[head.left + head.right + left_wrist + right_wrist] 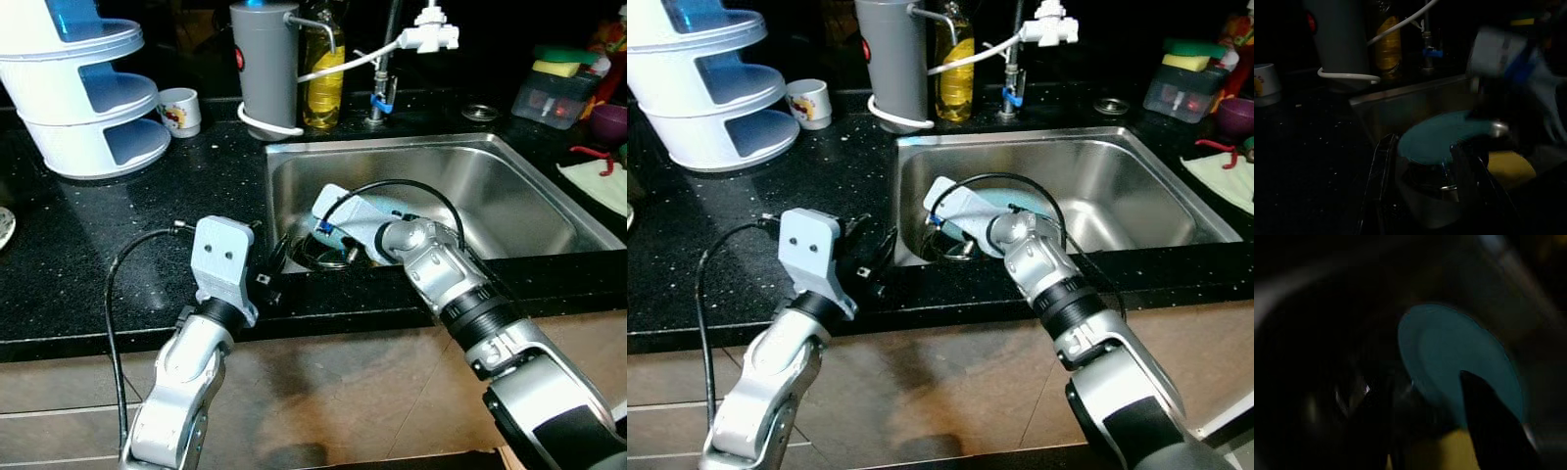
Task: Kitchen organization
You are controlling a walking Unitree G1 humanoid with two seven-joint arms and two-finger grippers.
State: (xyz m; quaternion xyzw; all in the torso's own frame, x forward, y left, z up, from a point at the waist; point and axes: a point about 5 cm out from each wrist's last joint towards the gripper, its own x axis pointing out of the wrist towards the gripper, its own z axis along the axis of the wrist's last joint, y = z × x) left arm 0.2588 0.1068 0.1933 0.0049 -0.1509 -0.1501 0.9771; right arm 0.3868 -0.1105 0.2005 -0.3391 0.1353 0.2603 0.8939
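A round teal plate lies in the near left corner of the stainless steel sink, partly over a round metal pot or bowl; something yellow, perhaps a sponge, lies just beside it. The right gripper is down inside the basin over the plate's near edge, fingers apart, gripping nothing. The left gripper sits at the sink's front left lip over the black speckled countertop, fingers likewise spread and pointing toward the plate. Judged from appearance, the plate is stiff, light and smooth, likely wet and therefore slippery; whether it would chip cannot be told. The best hold appears to be the raised rim, one finger above and one below, since the flat face offers no purchase.
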